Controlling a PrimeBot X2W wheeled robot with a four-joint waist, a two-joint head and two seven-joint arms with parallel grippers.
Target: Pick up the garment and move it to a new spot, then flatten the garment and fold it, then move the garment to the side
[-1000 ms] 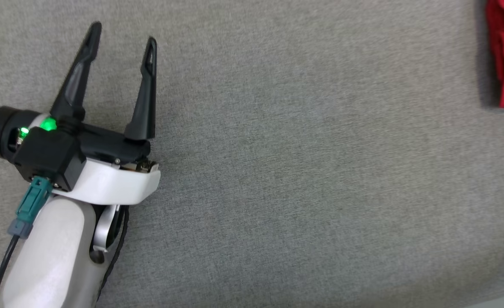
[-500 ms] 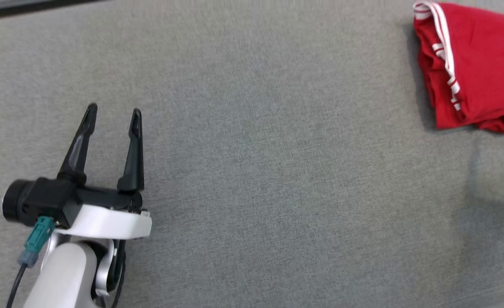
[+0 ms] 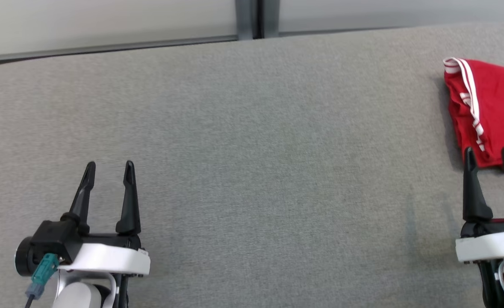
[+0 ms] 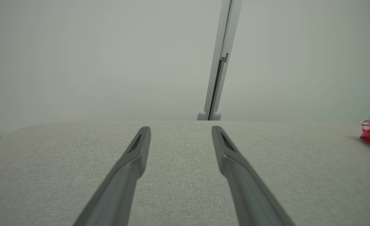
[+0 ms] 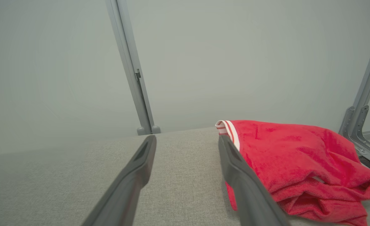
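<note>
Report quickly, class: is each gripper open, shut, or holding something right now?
Left gripper: open, holding nothing.
Right gripper: open, holding nothing, close to the red garment.

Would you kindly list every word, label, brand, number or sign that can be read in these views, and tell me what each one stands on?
None: no readable text appears in any view.
The red, white-striped garment shows no lettering or logo.
The left end effector and right end effector carry no legible marking.
The grey fabric surface bears no print.
</note>
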